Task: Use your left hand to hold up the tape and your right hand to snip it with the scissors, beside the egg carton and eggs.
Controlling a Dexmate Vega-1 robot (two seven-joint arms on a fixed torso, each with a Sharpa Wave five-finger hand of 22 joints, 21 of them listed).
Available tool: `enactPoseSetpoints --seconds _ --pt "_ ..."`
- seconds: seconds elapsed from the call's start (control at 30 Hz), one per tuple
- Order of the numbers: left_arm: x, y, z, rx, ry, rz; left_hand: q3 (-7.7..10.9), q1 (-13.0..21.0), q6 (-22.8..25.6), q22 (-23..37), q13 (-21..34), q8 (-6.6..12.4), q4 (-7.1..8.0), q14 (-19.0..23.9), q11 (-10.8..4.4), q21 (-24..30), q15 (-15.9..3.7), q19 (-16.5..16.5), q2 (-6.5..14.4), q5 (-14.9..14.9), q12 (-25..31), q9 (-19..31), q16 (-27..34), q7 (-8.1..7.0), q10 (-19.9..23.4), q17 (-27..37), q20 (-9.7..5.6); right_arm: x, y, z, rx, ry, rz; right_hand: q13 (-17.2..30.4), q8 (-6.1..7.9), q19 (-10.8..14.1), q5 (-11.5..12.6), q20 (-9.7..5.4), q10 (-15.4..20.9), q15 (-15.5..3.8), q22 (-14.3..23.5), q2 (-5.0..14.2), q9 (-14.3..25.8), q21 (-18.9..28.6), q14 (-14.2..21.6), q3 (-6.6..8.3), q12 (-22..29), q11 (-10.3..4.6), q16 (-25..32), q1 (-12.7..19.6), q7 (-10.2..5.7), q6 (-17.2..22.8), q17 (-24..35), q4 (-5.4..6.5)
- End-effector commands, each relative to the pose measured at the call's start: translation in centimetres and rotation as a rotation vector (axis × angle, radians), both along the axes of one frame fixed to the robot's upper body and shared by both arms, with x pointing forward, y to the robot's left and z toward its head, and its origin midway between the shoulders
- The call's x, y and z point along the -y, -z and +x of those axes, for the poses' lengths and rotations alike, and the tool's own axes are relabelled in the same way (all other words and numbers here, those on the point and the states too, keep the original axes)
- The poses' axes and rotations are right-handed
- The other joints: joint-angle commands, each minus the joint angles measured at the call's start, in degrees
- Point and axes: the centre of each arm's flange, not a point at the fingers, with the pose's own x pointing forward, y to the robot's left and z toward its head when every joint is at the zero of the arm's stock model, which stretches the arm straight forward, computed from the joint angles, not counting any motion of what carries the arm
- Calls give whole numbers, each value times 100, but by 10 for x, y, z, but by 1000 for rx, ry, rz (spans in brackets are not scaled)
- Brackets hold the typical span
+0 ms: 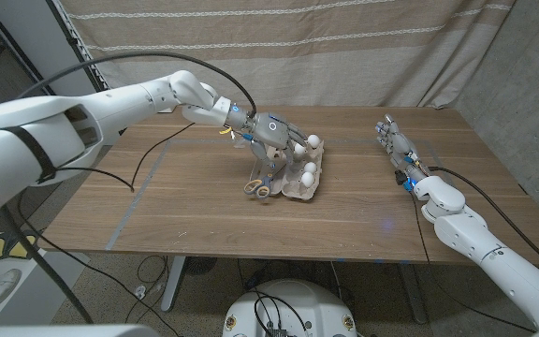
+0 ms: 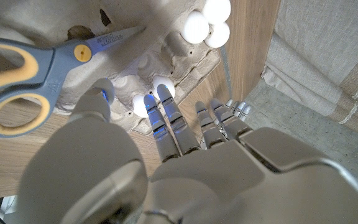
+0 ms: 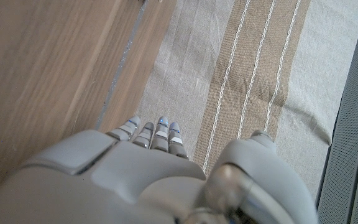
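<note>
- Your left hand (image 1: pixel 274 131) hangs over the egg carton (image 1: pixel 299 180) mid-table, fingers spread and holding nothing.
- The scissors (image 1: pixel 258 183) lie at the carton's left edge, handles toward you; in the left wrist view the blades rest across the carton, with white eggs (image 2: pixel 207 22) at its far end.
- Can't make out the tape anywhere.
- Your right hand (image 1: pixel 396 145) waits well off to the right, fingers straight, nothing held.
</note>
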Motion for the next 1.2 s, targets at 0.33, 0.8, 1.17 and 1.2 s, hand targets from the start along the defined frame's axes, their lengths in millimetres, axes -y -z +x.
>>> enactPoseSetpoints --seconds 0.33,0.8,1.17,1.2 --pt "-3 8 5 -15 -5 14 -29 -69 -19 18 21 22 -4 -37 3 4 -1005 -45 -4 20 5 21 2 5 -30 17 -765 -2 -1 -2 3 8 1 13 0 -55 -5 -13 10 -40 19 70 26 36 -28 -14 30 11 19 2 -15 37 18 -31" --pt "-5 10 7 -10 -22 24 -38 -99 3 18 27 48 3 -51 4 12 -1000 -44 -4 23 11 24 9 6 -47 15 -732 -5 -2 -2 0 7 -3 13 -2 -57 -9 -13 13 -31 19 71 26 36 -29 -14 32 -2 20 0 -12 32 18 -31" --pt "-7 16 9 -25 -30 37 -44 -116 12 18 30 59 6 -56 4 14 -1000 -46 -5 24 17 25 14 6 -52 14 -717 -5 -5 -1 2 6 -9 13 -2 -60 -12 -10 12 -37 19 73 26 36 -28 -15 32 0 21 -1 -15 32 18 -32" --pt "-7 16 9 -26 -30 36 -44 -118 13 18 30 60 7 -56 4 14 -1000 -46 -5 24 17 25 15 6 -52 14 -716 -5 -5 -1 2 6 -8 13 -1 -59 -12 -10 11 -38 19 73 26 37 -29 -15 32 -1 20 0 -15 34 18 -32"
